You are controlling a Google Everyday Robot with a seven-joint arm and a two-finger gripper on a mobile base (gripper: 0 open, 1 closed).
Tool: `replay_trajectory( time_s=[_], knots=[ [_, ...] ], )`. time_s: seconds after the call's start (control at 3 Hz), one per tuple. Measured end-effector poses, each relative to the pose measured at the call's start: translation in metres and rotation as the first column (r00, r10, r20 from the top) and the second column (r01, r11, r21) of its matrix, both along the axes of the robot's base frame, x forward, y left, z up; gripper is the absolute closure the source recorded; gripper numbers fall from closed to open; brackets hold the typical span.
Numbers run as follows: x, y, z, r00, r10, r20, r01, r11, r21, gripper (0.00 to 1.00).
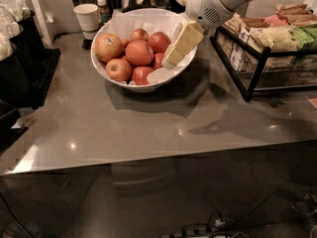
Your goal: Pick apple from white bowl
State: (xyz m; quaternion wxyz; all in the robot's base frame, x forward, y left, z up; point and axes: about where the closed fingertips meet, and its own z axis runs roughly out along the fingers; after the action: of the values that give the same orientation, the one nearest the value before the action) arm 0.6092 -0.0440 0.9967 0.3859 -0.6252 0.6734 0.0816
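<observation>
The white bowl (148, 85) stands at the back of the grey counter, lined with white paper and holding several apples. The apple (109, 46), large, pale yellow-orange with a small light sticker, lies at the bowl's left side. Deeper red apples (139, 52) fill the middle, and a smaller pale one (119, 69) lies in front. My gripper (177, 48), cream-coloured on a white arm, hangs over the bowl's right rim, tilted down to the left. It is to the right of the apples and well apart from the stickered apple.
A small white paper cup (87, 17) and a small bottle (103, 9) stand behind the bowl at the left. A black wire rack (250, 76) of snack packets stands at the right. Black containers (20, 63) line the left edge. The counter's front edge (148, 160) runs across the middle.
</observation>
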Motion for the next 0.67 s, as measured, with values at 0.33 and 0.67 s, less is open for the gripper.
replay_trajectory(
  time_s=[0.33,0.67],
  knots=[
    [0.0275,0.043,-0.0047,0.9978,0.065,0.009,-0.065,0.997,0.029,0.0],
    [0.029,0.0476,-0.0042,0.9974,0.071,0.01,-0.071,0.997,0.032,0.0]
  ],
)
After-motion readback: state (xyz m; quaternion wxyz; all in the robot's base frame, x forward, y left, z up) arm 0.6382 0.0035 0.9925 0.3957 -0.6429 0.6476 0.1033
